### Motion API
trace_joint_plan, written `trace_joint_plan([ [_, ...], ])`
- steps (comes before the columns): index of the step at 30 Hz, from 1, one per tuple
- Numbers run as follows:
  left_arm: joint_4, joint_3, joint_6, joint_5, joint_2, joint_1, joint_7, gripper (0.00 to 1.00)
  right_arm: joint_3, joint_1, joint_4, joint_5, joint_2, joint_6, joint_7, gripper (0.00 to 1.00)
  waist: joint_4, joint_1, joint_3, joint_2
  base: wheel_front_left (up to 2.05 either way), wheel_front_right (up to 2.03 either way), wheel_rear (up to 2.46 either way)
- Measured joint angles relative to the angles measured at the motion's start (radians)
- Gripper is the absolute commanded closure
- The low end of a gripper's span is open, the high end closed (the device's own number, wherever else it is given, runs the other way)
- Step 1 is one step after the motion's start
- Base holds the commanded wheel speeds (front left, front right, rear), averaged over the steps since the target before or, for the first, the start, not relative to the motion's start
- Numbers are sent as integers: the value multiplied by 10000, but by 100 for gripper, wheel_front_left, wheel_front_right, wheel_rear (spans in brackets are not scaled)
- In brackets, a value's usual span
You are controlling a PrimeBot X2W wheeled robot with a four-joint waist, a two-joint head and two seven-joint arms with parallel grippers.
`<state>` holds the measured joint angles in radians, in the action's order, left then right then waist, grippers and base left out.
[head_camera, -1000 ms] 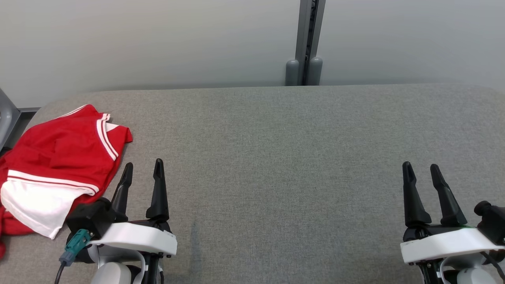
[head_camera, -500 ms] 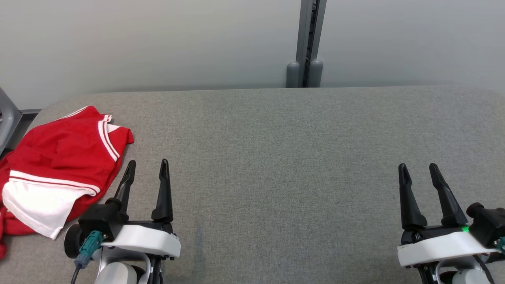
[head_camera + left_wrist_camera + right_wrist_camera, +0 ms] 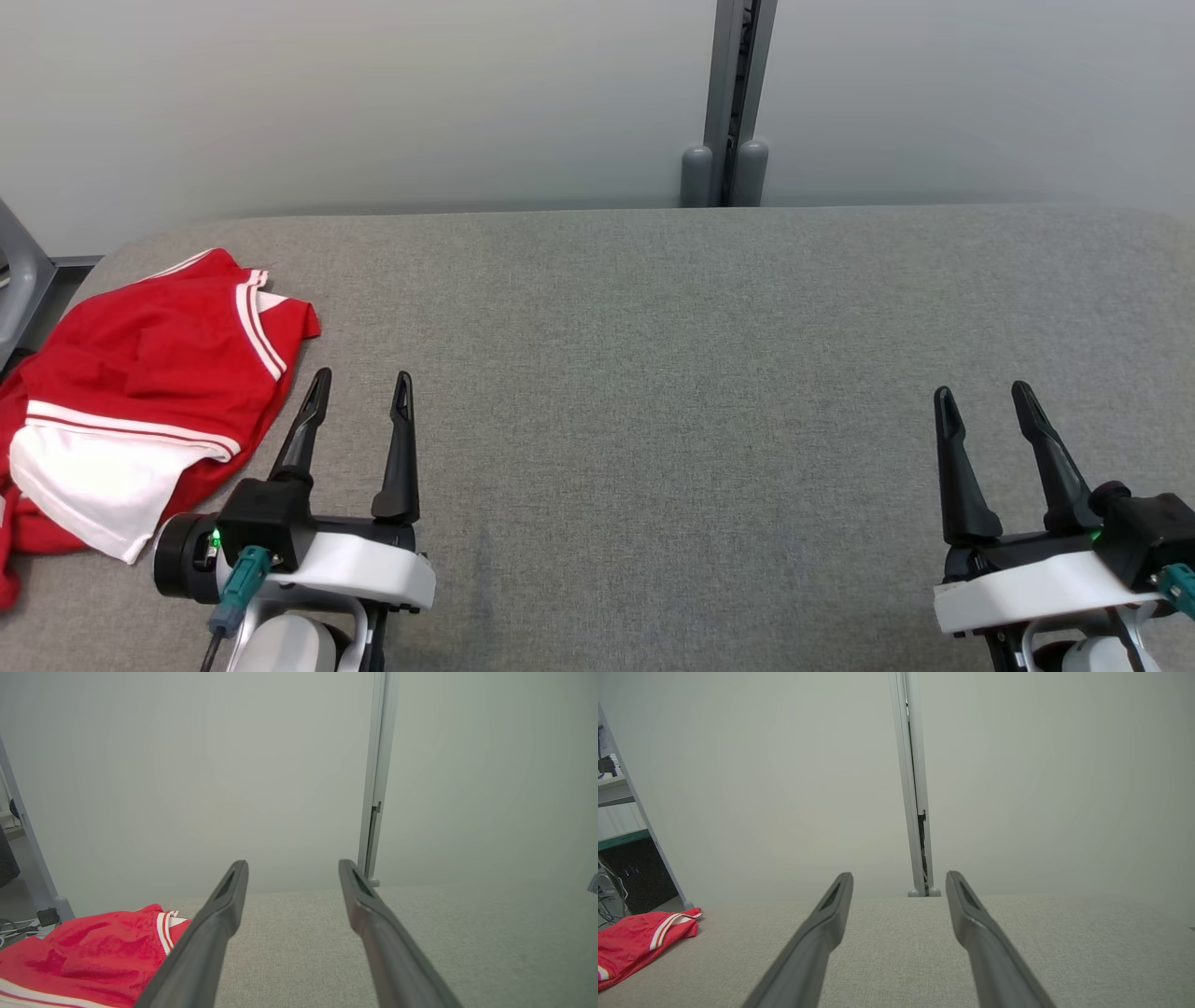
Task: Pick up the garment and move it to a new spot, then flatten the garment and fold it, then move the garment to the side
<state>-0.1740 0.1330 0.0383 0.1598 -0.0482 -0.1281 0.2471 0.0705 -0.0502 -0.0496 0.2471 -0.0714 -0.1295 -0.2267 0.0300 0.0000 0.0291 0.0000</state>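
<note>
Head view: a red garment [image 3: 140, 392] with white stripes and a white panel lies bunched at the left end of the grey table [image 3: 653, 373]. The left gripper [image 3: 362, 376] sits over the table's near edge, towards its left end, just beside the garment and clear of it, jaws apart and empty. The right gripper [image 3: 981, 389] sits over the near edge at the table's right end, jaws likewise apart and empty. A grey post [image 3: 733, 93] stands behind the table's far edge. Left wrist view: both fingers [image 3: 210, 933] are spread above the table, nothing between them, garment at lower left. Right wrist view: fingers [image 3: 817, 942] are spread with nothing between them, garment at the table's far left.
</note>
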Motion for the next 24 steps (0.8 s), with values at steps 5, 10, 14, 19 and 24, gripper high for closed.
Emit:
trace_joint_plan([
  [5,-4,73,56,-314,-4,0,92,0,35,6,29,-259,8,0,-48,0,18,0,-24,0,0,0,0],
  [10,-2,119,82,-575,-4,-1,148,0,67,22,81,-535,12,0,-117,0,21,0,-8,0,0,0,0],
  [14,-2,119,82,-571,-4,-5,148,0,65,22,86,-543,13,0,-119,0,15,0,23,0,0,0,0],
  [19,-15,119,82,-554,-4,-16,148,0,61,22,86,-541,15,0,-119,0,3,0,40,0,0,0,0],
  [24,-27,117,82,-539,-4,-22,148,0,63,21,81,-535,17,0,-121,0,-4,0,39,0,0,0,0],
])
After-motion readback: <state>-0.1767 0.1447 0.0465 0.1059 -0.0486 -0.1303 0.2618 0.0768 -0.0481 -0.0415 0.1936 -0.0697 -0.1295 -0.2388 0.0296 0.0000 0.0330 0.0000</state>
